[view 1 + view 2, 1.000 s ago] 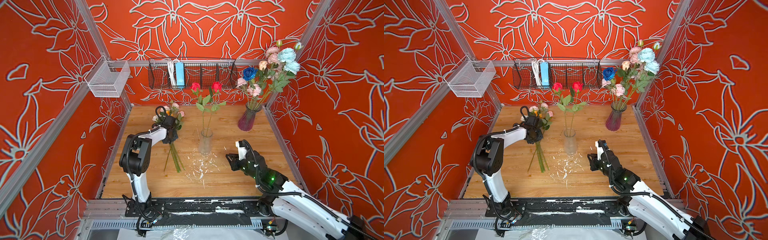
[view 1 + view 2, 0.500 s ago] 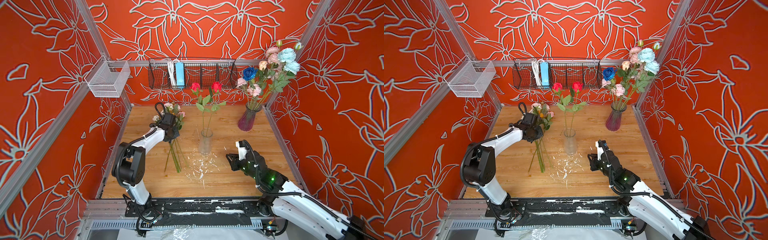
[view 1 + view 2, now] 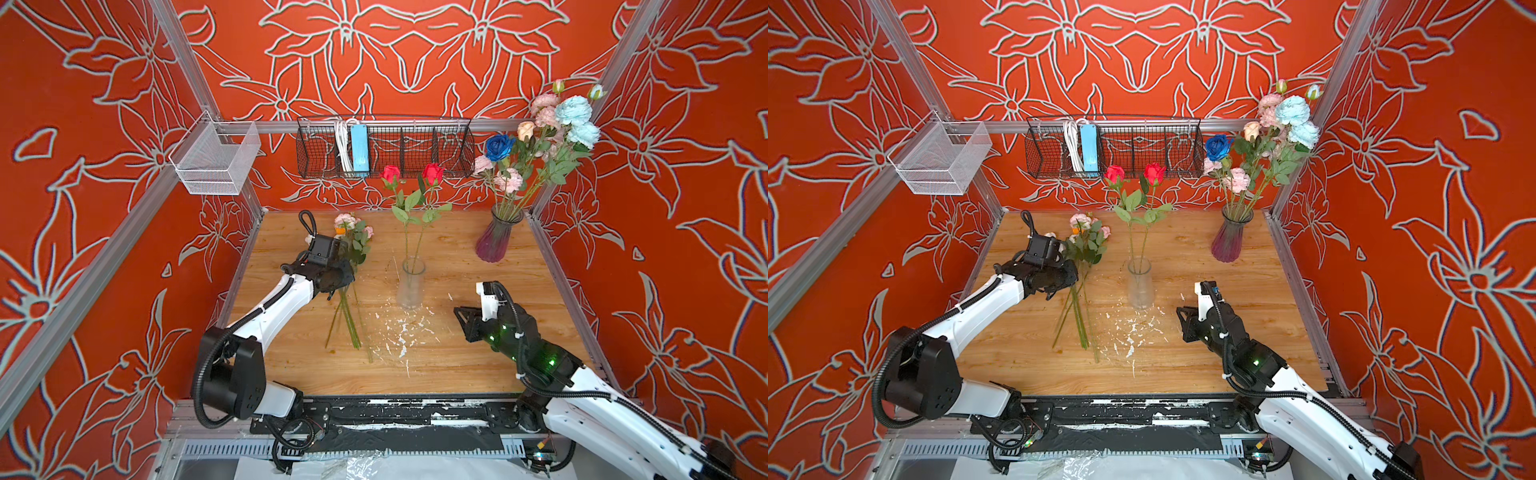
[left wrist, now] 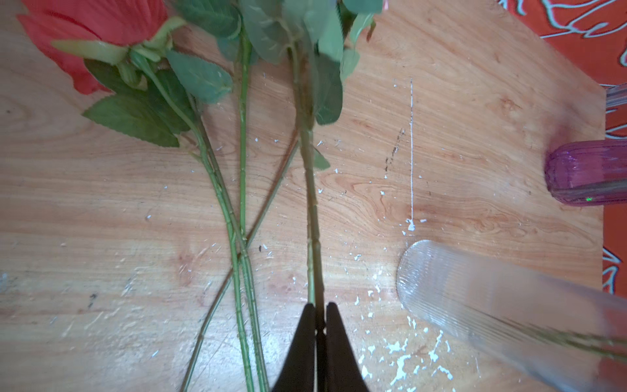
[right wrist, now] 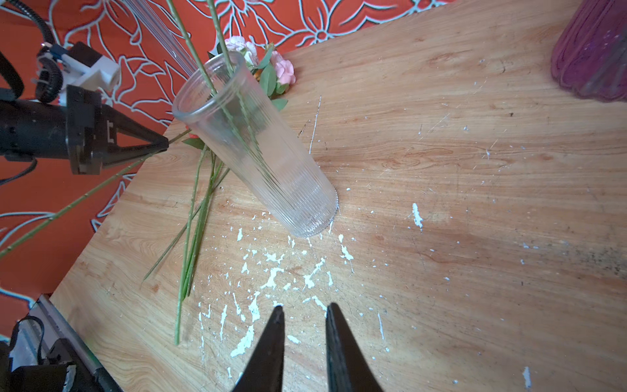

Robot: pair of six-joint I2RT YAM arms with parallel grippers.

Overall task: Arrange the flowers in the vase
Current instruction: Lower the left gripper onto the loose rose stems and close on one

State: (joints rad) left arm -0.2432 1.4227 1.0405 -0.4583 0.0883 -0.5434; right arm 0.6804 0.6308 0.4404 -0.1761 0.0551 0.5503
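Big bouquet [image 3: 575, 111] already sits in the purple vase [image 3: 496, 241] at the back, two red roses [image 3: 432, 173] stand in the clear vase [image 3: 410, 286] mid-surface [image 3: 461, 365], a loose bunch [image 3: 349, 320] lies left awaiting its turn, left pincer [image 4: 319, 322] clamps one stem [image 4: 314, 217], right pincer [image 5: 303, 315] hovers slightly parted, empty.

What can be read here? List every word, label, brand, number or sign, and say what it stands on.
None: no word, number or sign is legible in any view.
The blue power strip in the black wire basket shows no readable print.
The wallpaper bears only drawn lily outlines, no lettering.
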